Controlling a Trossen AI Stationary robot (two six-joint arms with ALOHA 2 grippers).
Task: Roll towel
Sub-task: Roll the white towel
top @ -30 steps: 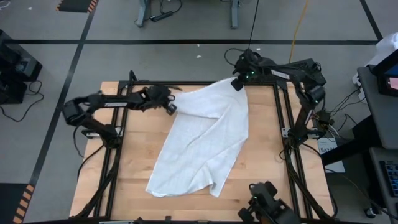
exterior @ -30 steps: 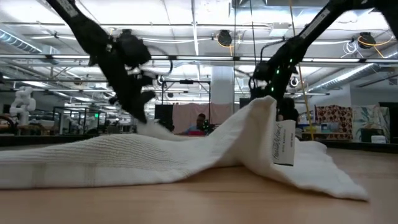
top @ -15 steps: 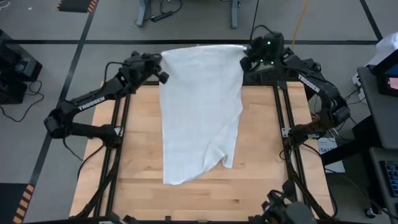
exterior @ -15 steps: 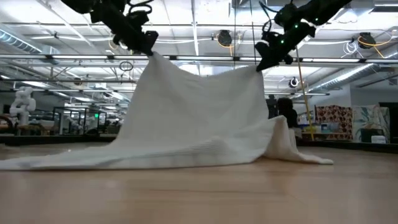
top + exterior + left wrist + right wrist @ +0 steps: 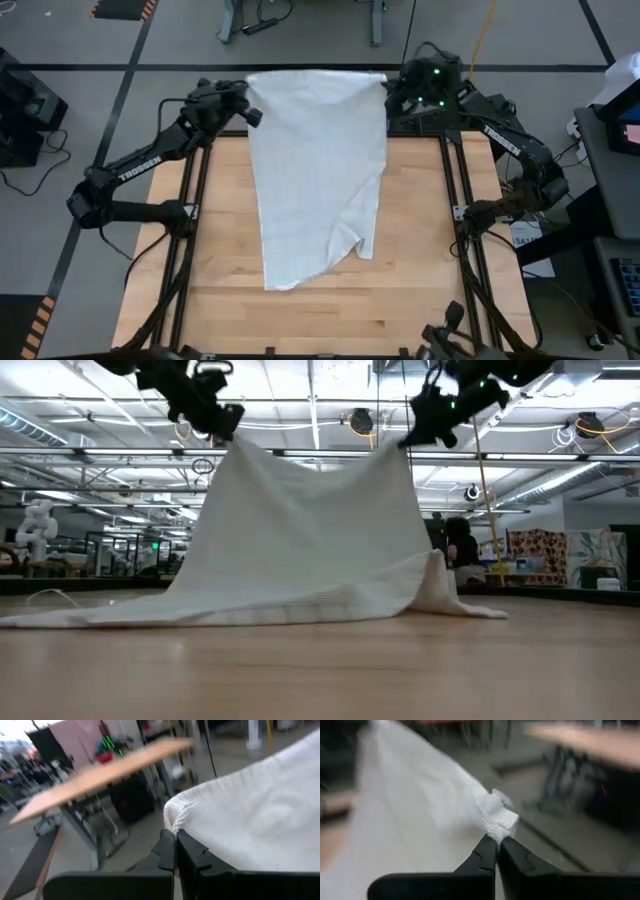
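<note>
My left gripper [image 5: 247,92] and right gripper [image 5: 392,88] each pinch a raised towel [image 5: 318,170] corner; its lower edge trails on the table [image 5: 420,250].

A robotics lab: open hall of ceiling trusses [image 5: 320,455], strip lights, further workbenches [image 5: 120,545], taped floor [image 5: 300,67]

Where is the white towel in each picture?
High view: the towel hangs from the far table edge down the middle.
Low view: it makes a tent, bottom edge lying on the table.
Left wrist view: one corner pinched in the left hand.
Right wrist view: other corner pinched in the right hand.
Shared landmark: the two pinched corners.
</note>
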